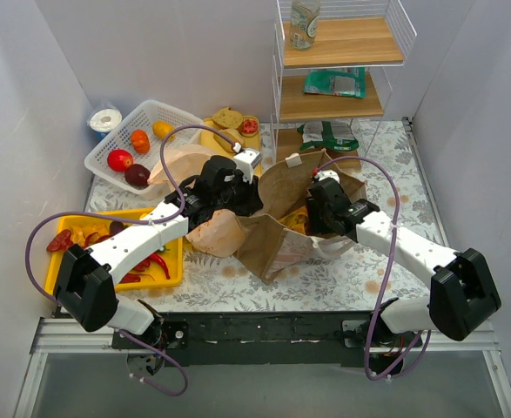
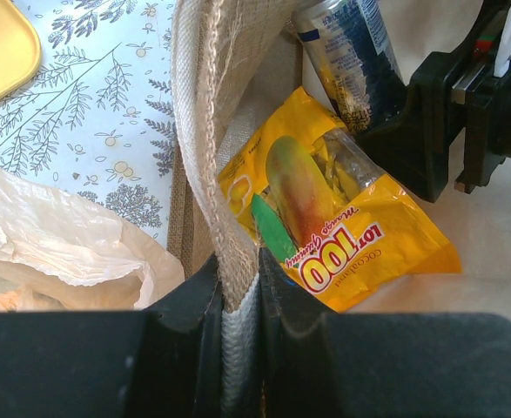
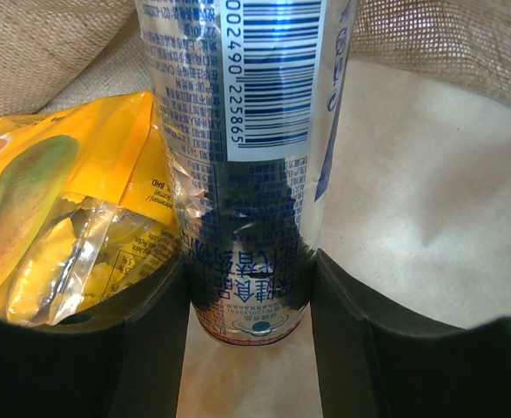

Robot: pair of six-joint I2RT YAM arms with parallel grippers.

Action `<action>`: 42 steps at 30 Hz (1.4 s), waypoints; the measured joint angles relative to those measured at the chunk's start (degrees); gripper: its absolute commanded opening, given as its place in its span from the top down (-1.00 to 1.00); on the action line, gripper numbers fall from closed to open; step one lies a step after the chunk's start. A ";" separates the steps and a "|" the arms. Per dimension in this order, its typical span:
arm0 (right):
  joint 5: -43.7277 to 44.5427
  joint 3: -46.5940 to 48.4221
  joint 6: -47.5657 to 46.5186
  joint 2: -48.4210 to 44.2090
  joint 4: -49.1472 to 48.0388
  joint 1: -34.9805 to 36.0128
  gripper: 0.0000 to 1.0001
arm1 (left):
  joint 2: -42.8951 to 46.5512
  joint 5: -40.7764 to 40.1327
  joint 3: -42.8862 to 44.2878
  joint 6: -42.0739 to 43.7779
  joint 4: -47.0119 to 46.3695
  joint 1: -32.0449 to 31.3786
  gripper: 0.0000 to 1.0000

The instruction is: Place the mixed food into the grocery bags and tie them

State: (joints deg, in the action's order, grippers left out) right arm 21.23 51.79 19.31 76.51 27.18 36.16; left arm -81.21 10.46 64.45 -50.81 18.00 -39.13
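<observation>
Top view. Brown bag (image 1: 268, 235) lies open mid-bench (image 1: 394, 174), with both arms at it. Left tool (image 1: 238, 196) sits at its left rim and right tool (image 1: 325, 213) reaches in through the mouth. Plastic bag (image 1: 220, 233) is slumped just below the left tool. Peppers (image 1: 155, 261) on the yellow tray (image 1: 172, 277) are well to that tool's left, not yet bagged.

Left wrist view. Left tool (image 2: 238, 279) is pinched narrow on the brown bag's (image 2: 211, 96) rim, holding the wall up. Ahead of it, inside, lies the snack packet (image 2: 342, 235). Beyond that the can (image 2: 351, 52) stands tilted, with the right tool (image 2: 464, 104) beside it. Plastic bag (image 2: 63, 244) lies to this tool's left on the bench (image 2: 98, 104).

Right wrist view. Right tool (image 3: 248, 279) grips the can (image 3: 251, 157) around its lower body, a finger on each side. The base appears low over the brown bag's (image 3: 412, 209) floor; contact cannot be told. Snack packet (image 3: 63, 218) lies just left of the tool, touching or nearly touching the can.

Risks, as judged:
- Let go while tilted, the can may topple onto the packet or roll toward the mouth.
- If the left pinch slips, the wall would sag onto the right tool.
- Backing out could snag the bag and drag it.
</observation>
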 measured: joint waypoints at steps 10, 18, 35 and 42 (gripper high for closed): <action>-1.53 0.61 -1.25 -2.80 -0.33 0.00 -0.71 | 0.00 0.07 -0.02 -0.02 0.00 0.00 1.00; -9.70 1.05 -3.58 -12.59 -2.71 0.00 -0.64 | 0.00 0.04 -0.02 -0.04 -0.02 -0.02 1.00; -21.64 42.58 -13.94 0.17 -17.92 -8.17 -0.92 | 0.00 0.07 -0.02 -0.20 -0.04 -0.02 1.00; -26.29 48.24 -16.74 11.28 -25.55 -13.73 -0.97 | 0.00 0.37 0.00 -0.20 -0.04 -0.02 1.00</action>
State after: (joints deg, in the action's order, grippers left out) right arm -5.06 100.03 2.57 87.79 1.63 22.44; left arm -81.21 10.83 64.45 -51.00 17.96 -39.16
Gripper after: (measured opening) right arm 0.984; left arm 0.131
